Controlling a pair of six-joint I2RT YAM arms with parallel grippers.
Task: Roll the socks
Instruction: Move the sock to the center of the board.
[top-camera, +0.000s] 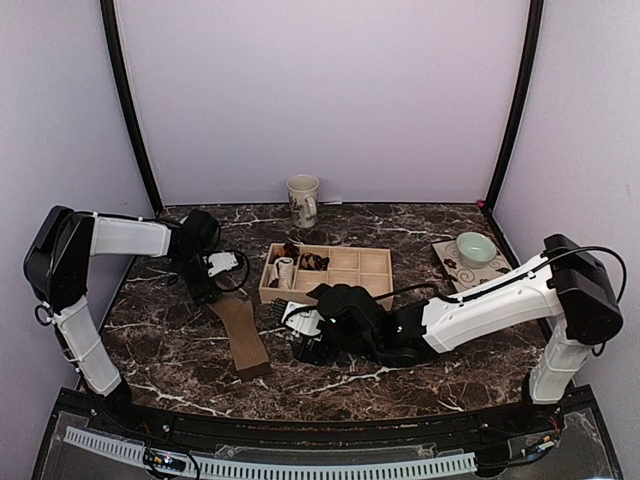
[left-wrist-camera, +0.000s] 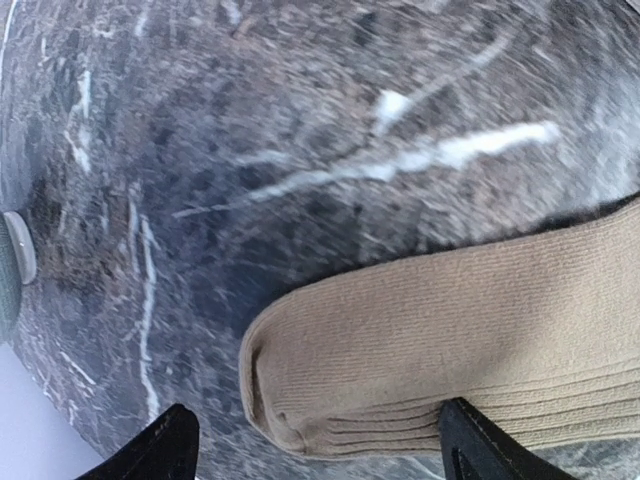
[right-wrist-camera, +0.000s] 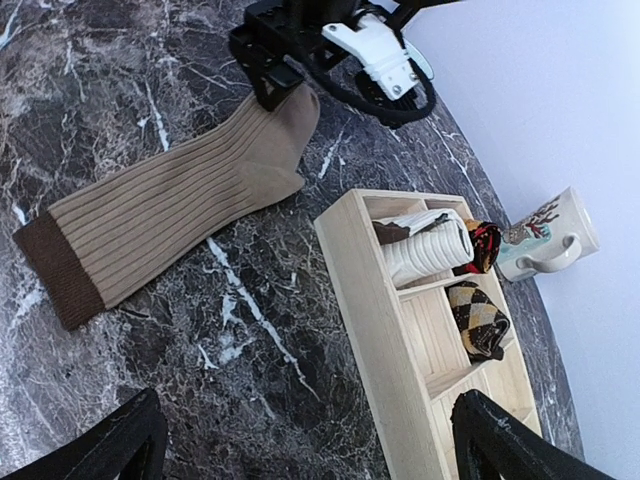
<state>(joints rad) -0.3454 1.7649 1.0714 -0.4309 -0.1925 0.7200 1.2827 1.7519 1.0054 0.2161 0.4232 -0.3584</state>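
— Tan ribbed fabric sock (right-wrist-camera: 170, 215) first: where does it lie?

— Flat on the dark marble-patterned table (top-camera: 400, 370), stretched out full length and not rolled. Its dark brown cuff band (right-wrist-camera: 55, 270) points toward the arm bases. Its toe end lies at the far end, between the fingers of the left gripper (left-wrist-camera: 315, 452).

— How does that gripper stand?

— Its jaws are spread wide, with nothing clamped. In the left wrist view, one black fingertip (left-wrist-camera: 160, 450) is over bare table beside the toe, and the other overlaps the sock's edge.

— And the right gripper (right-wrist-camera: 305, 445)?

— Released as well, jaws fully apart and holding nothing. It hovers over the table just beside the sock, on the near side of the light wooden compartment tray (right-wrist-camera: 365, 290).

— The second sock?

— The rolled dark brown sock with cream-tan argyle diamonds (right-wrist-camera: 478, 318) sits as a bundle in one tray compartment. Two separate compartments hold a rolled white ribbed sock (right-wrist-camera: 430, 250) and a dark reddish bundle (right-wrist-camera: 486, 245).

— Any writing to read?

— The cream ceramic mug (right-wrist-camera: 545, 240) beyond the tray carries a reddish-brown branching print, but I cannot make out any lettering on it. A pale green bowl (top-camera: 475, 247) rests on a patterned square mat (top-camera: 447, 262) at the table's right side.
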